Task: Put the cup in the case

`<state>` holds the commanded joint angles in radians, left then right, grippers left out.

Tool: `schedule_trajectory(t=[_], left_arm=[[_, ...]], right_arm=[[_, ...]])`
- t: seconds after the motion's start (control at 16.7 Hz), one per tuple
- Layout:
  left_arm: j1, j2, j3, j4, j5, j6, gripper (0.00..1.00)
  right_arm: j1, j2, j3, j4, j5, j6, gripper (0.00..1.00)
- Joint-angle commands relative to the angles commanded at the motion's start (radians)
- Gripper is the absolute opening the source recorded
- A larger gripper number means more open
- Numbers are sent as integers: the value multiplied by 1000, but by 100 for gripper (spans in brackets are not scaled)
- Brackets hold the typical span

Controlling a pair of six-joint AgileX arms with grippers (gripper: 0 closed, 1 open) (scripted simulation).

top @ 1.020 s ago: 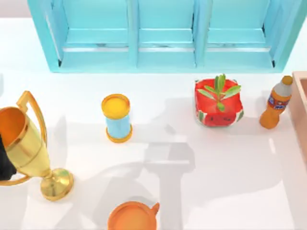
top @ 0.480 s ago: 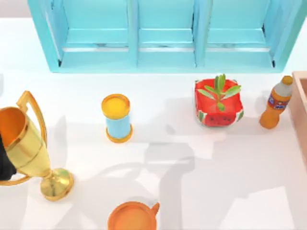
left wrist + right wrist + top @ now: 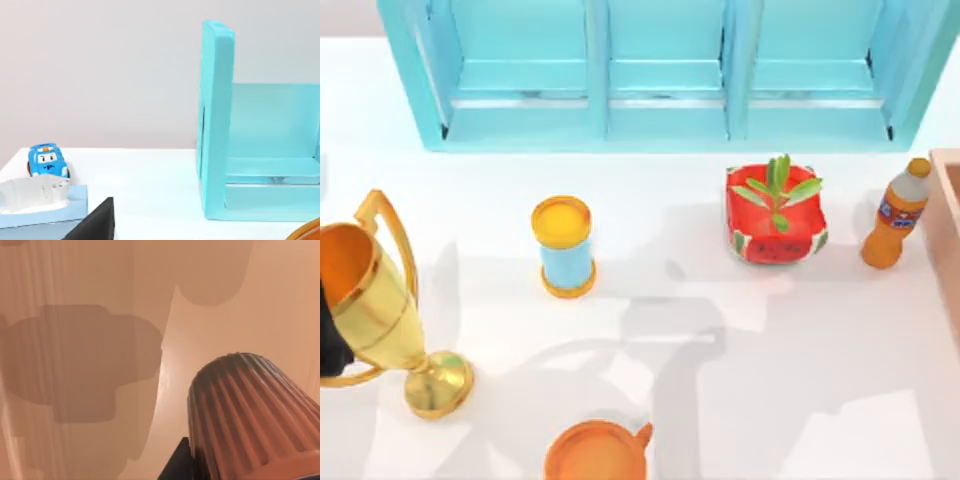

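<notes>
The cup (image 3: pixel 250 415), ribbed and reddish-brown, hangs close under my right wrist camera with its narrower end pointing away, above the pale tan-pink inner floor of the case (image 3: pixel 75 365). A dark finger (image 3: pixel 176 464) of my right gripper presses against the cup's side, so the gripper is shut on it. In the top view the case's thick wall (image 3: pixel 948 230) shows at the table's right edge. My left arm (image 3: pixel 328 340) is parked at the far left behind the trophy.
A turquoise cabinet (image 3: pixel 665 75) spans the back. On the table stand a gold trophy (image 3: pixel 380 305), a yellow-and-blue can (image 3: pixel 564 247), a watermelon planter (image 3: pixel 775 215), an orange bottle (image 3: pixel 895 215) beside the case, and an orange mug (image 3: pixel 597 452) at the front.
The arm shadow on the table's front right shifted a second ago and has held still since. The objects on the table have not moved.
</notes>
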<state>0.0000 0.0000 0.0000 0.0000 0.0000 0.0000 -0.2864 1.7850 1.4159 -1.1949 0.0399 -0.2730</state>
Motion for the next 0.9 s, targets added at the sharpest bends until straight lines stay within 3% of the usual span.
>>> schedule_trajectory(t=[0.54, 0.9], left_arm=[[0, 0, 0, 0, 0, 0, 100], [0, 0, 0, 0, 0, 0, 100]], right_arm=[[0, 0, 0, 0, 0, 0, 98], [0, 0, 0, 0, 0, 0, 100]])
